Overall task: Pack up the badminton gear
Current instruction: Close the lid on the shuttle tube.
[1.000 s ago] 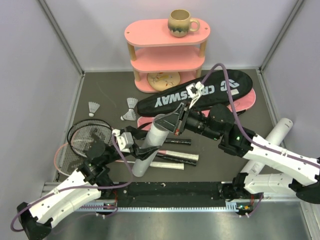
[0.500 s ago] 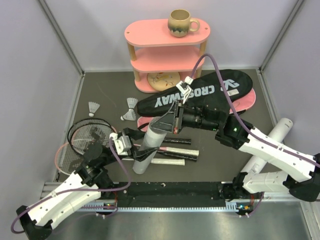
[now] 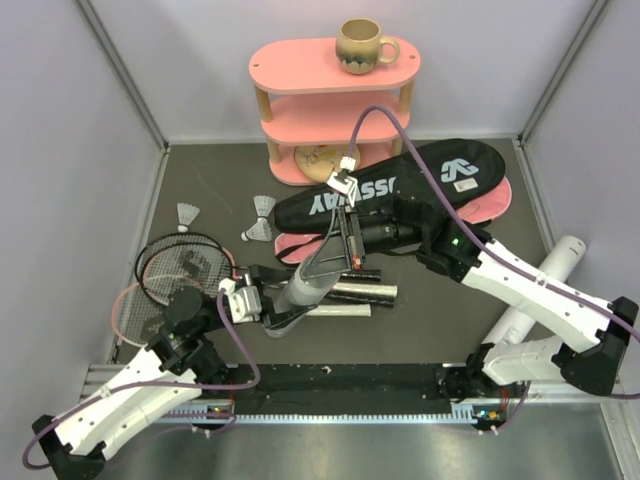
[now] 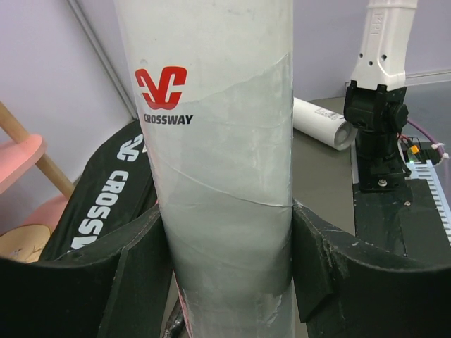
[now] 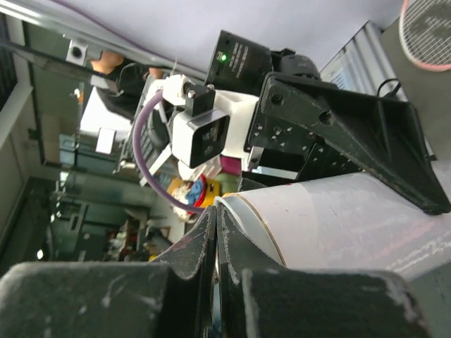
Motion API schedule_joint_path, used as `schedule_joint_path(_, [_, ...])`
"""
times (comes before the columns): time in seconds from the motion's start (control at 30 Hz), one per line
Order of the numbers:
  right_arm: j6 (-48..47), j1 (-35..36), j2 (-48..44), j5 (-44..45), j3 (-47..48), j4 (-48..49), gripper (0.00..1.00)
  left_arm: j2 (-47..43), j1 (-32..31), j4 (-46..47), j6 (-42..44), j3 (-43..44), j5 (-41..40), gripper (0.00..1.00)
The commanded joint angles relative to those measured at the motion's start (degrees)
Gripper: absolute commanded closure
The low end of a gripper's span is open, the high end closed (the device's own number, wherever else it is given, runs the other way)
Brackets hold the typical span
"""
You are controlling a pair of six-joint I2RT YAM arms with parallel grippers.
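A white CROSSWAY tube (image 3: 305,285) (image 4: 218,162) leans up and to the right over the racket handles (image 3: 350,300). My left gripper (image 3: 272,303) (image 4: 227,236) is shut on its lower part, one jaw on each side. My right gripper (image 3: 347,255) (image 5: 215,236) is shut, its tips against the rim of the tube's upper end (image 5: 243,211); whether they pinch anything thin I cannot tell. A black-framed racket (image 3: 178,268) and a pink-framed racket (image 3: 124,318) lie at the left. Three shuttlecocks (image 3: 187,216) (image 3: 263,207) (image 3: 258,232) lie behind them. The black CROSSWAY bag (image 3: 420,190) (image 4: 106,204) lies on a pink bag (image 3: 492,208).
A second white tube (image 3: 545,280) (image 4: 320,123) lies at the right, beside my right arm. The pink three-tier shelf (image 3: 335,100) stands at the back with a beige mug (image 3: 362,45) on top. Grey walls close in both sides.
The right arm has swung left and back, its shut gripper staying at the tube's top. The tube has tipped lower, and the left gripper has shifted slightly with it.
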Motion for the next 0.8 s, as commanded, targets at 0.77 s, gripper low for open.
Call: schedule_joint_path(0.77, [-5.8, 0.5, 24.0, -3.8, -8.5, -30.2, 1.00, -0.4, -1.0, 9.6, 1.5, 1.8, 5.3, 0.95])
